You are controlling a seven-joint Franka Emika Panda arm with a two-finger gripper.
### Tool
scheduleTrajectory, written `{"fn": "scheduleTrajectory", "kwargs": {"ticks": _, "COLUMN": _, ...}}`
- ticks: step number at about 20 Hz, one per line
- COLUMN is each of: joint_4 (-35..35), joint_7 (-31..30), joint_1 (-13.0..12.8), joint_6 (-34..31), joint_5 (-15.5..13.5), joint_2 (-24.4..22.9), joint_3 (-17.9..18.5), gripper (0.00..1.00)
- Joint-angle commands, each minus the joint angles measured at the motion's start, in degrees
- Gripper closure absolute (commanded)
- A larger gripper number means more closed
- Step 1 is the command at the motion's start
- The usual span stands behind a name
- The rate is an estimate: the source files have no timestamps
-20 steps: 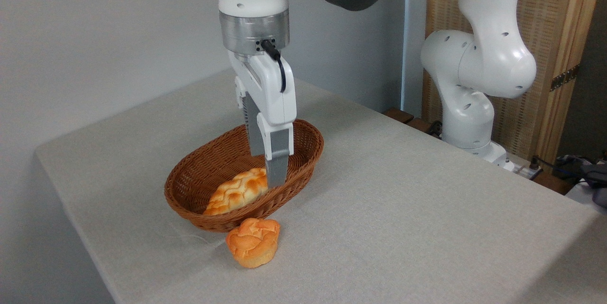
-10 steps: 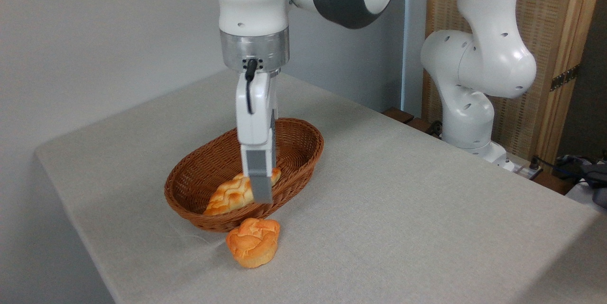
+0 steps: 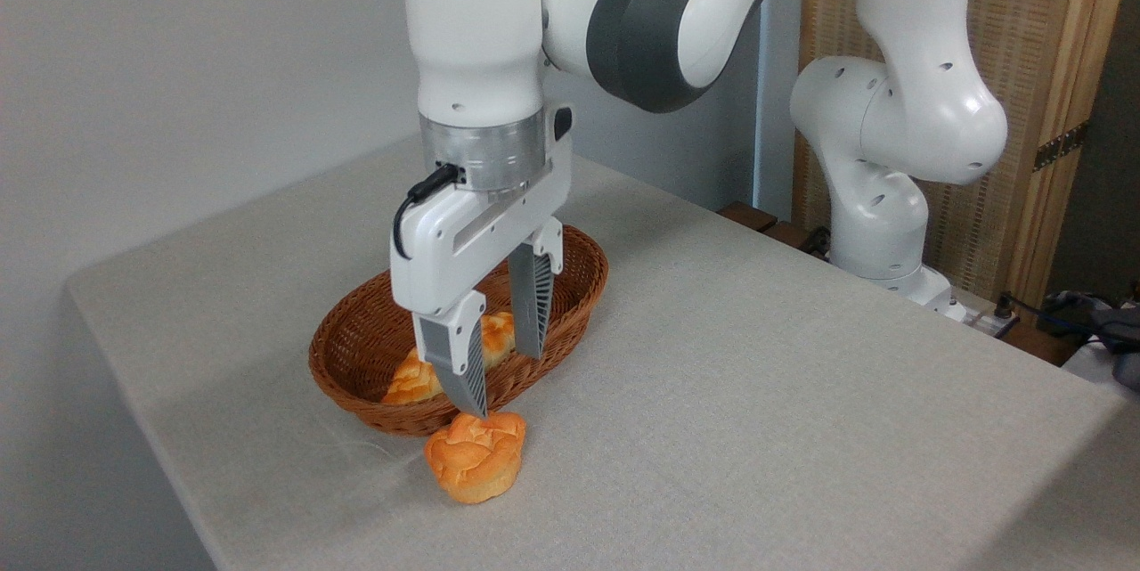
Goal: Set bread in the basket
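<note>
The bread (image 3: 475, 455), a small round knobbly golden-orange bun, rests on the table just in front of the basket (image 3: 356, 357). The basket is an oval reddish-brown wicker one. A longer braided loaf (image 3: 417, 379) lies inside it, partly hidden by the fingers. My gripper (image 3: 506, 386) hangs open over the basket's near rim, fingers pointing down. The near fingertip sits just above the bun's top, the far finger stands over the basket. Nothing is held between them.
The grey cloth-covered table (image 3: 757, 393) has its left edge well to the left of the bun. The arm's white base (image 3: 882, 224) stands at the back right, in front of a wooden screen (image 3: 1042, 90). Cables lie at the far right.
The gripper has turned about its vertical axis so both fingers now show spread apart, and it has dropped and shifted toward the bun. The bun and basket have not moved.
</note>
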Motion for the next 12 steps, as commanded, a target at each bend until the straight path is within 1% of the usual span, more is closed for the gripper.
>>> {"fn": "scheduleTrajectory", "kwargs": {"ticks": 1, "joint_4": -0.28, "joint_7": 7.22, "joint_1": -0.13, "joint_6": 3.29, "joint_5": 1.04, "joint_2": 1.75, "joint_3": 0.36, "gripper": 0.00}}
{"fn": "scheduleTrajectory", "kwargs": {"ticks": 5, "joint_4": -0.28, "joint_7": 11.79, "joint_1": -0.13, "joint_6": 7.86, "joint_5": 1.04, "joint_2": 4.38, "joint_3": 0.36, "gripper": 0.00}}
{"fn": "scheduleTrajectory", "kwargs": {"ticks": 12, "joint_4": -0.28, "joint_7": 15.32, "joint_1": -0.13, "joint_6": 7.96, "joint_5": 1.04, "joint_2": 6.76, "joint_3": 0.36, "gripper": 0.00}}
